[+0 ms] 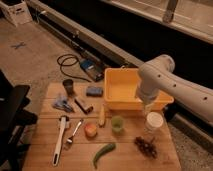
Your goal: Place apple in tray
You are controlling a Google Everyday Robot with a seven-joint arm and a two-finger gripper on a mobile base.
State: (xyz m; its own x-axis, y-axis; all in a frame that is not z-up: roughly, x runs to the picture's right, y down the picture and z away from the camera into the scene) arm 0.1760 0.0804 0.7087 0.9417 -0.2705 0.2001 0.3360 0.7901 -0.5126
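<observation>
The gripper (148, 110) hangs just off the near right corner of the tray (120, 103), over the white cup (154, 122) that stands before that corner. Its jaws are released and nothing is in them. The apple (90, 130) sits on the wooden table (45, 150), outside the tray and apart from it, forward of its near left corner; the green cup (117, 123) stands before the tray's near wall.
</observation>
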